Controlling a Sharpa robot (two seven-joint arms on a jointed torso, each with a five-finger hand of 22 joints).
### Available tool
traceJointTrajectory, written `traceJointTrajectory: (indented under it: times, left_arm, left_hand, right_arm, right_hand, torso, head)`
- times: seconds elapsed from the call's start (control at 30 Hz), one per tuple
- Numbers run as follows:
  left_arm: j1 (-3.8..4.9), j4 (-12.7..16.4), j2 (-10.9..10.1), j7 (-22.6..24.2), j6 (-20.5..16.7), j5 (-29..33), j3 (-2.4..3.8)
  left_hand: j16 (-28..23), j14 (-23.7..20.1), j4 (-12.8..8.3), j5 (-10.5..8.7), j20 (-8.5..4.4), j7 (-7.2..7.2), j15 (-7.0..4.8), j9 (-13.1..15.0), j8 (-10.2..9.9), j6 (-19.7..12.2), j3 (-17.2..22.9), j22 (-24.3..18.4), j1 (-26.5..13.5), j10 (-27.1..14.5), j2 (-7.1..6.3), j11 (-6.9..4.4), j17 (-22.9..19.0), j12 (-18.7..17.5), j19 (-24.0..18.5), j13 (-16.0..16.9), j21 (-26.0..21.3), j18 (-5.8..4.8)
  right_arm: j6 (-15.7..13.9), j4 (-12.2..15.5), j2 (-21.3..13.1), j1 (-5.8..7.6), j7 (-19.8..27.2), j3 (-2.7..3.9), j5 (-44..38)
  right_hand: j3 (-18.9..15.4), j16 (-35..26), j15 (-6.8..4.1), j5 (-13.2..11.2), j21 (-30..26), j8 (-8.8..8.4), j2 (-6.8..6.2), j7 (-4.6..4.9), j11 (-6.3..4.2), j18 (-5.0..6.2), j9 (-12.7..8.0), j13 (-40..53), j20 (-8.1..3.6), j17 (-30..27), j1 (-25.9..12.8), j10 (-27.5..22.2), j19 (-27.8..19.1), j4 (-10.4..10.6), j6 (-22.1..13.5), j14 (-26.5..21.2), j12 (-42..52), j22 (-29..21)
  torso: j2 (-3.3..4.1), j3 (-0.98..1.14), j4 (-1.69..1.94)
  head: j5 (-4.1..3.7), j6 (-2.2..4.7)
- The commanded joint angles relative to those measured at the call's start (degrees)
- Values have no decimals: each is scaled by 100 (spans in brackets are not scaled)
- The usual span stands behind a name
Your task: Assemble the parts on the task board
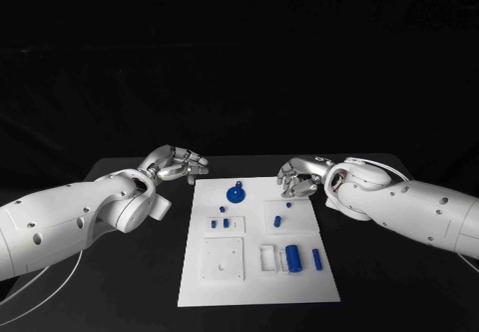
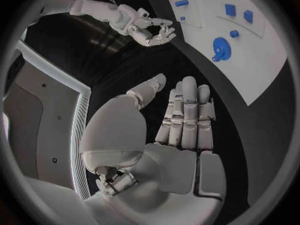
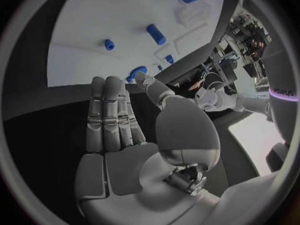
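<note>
The white task board (image 1: 255, 290) lies in the middle of the black table. On it sit a round blue part (image 1: 235, 194), a small peg (image 1: 277, 221), two small blocks (image 1: 219, 223), a thick blue cylinder (image 1: 293, 257) and a slim one (image 1: 316, 259). My left hand (image 1: 178, 164) hovers off the board's far left corner, fingers partly curled and close together, holding nothing (image 2: 181, 130). At the board's far right corner my right hand (image 1: 300, 174) is also empty, its fingers partly curled with the thumb apart (image 3: 119, 130). The round blue part (image 2: 220, 49) lies beyond the left fingertips.
A square white plate (image 1: 223, 259) and a narrow white frame (image 1: 268, 258) rest on the near half of the board. Black tabletop (image 1: 120, 290) runs along both sides of the board. A thin cable (image 1: 40, 280) trails under my left arm.
</note>
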Motion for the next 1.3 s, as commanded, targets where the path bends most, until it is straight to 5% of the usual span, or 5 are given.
traceJointTrajectory:
  times: [0.03, 0.23, 0.6, 1.3]
  left_arm:
    - [13, 67, -38, 545, 148, 639, 4]
    - [13, 113, -114, 727, 123, 876, 3]
    - [13, 117, -136, 808, 153, 1013, 3]
    - [13, 34, -130, 802, 100, 1026, 4]
  left_hand:
    - [-303, -82, -8, -23, 28, -6, 55, -3, 35, -53, -38, -57, -32, -69, 27, 50, -108, -29, -118, -20, -159, -88]
    - [-1144, -399, -19, -20, 196, 15, 237, 3, 68, -109, -40, -167, -74, -244, 33, 183, -367, -42, -479, -82, -549, -189]
    - [-1924, -776, -53, 13, 472, 27, 528, 5, 104, -163, -73, -181, -90, -288, 102, 214, -462, -27, -950, -128, -916, -242]
    - [-1978, -732, -52, 40, 490, 28, 534, 1, 107, -184, -78, -160, -80, -289, 125, 214, -411, -22, -956, -137, -942, -216]
  right_arm:
    - [-214, 41, -13, -29, -364, -22, -1106]
    - [-192, 33, -8, -73, -583, -136, -1613]
    - [-175, -122, 64, -199, -646, -160, -1773]
    - [89, -65, 95, -280, -545, -169, -1694]
  right_hand:
    - [93, 78, 11, -100, 68, -32, -48, 12, 5, 80, 5, 16, -31, 64, 42, -29, 72, 8, -16, 44, -60, 70]
    - [481, 459, 79, -440, 351, -92, -228, 1, 80, 80, -34, -63, -169, 308, 91, -205, 336, 58, -20, 236, -339, 286]
    - [1054, 1315, 42, -663, 932, -79, -319, -48, 45, 80, -78, -141, -396, 762, 140, -49, 719, 75, 131, 360, -492, 756]
    - [1290, 1687, -45, -598, 1137, 17, -246, -111, -45, 80, -39, -101, -437, 806, 37, 268, 764, 44, 353, 278, -476, 996]
  torso:
    - [-4, -1, -3]
    - [7, -4, -3]
    - [18, -5, 14]
    - [16, 2, 2]
  head:
    - [-9, 41]
    - [-30, 110]
    - [-47, 158]
    - [2, 148]
